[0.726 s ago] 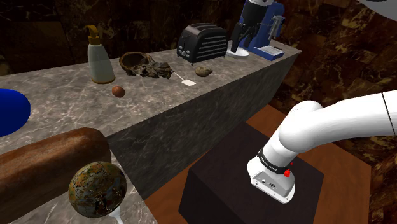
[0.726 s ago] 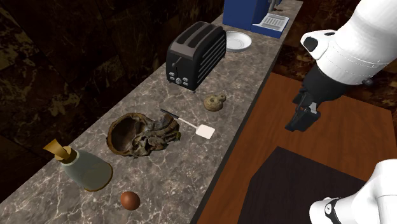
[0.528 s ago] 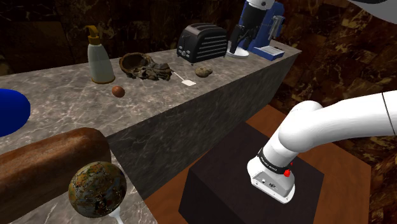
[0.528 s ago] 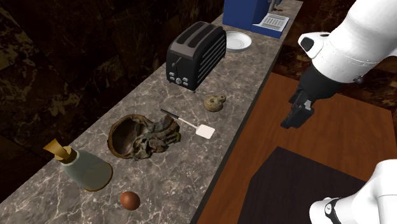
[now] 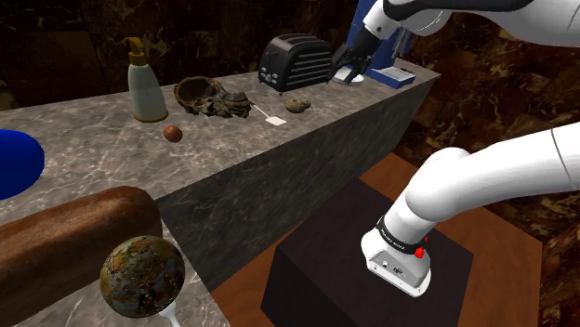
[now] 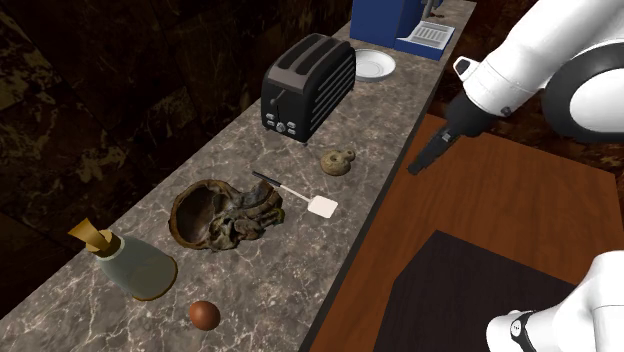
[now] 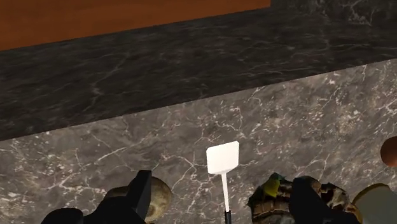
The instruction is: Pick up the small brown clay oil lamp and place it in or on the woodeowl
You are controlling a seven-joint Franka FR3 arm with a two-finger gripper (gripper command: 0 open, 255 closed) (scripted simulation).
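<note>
One brown bowl [image 6: 183, 222] has a crumpled lump [image 6: 252, 208] at its rim (lamp [image 6: 337, 160] apart, outside it); claw [image 7: 222, 188] spread, empty.

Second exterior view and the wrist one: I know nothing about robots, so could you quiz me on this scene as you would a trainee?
1. True or false: the gripper holds the oil lamp.
2. What lies on the counter between the oil lamp and the brown bowl? A) a white spatula B) a banana C) a mug
3. Fill in: in the wrist view the gripper's two fingers stand ____.
Key: 1 false; 2 A; 3 apart (open).
</note>
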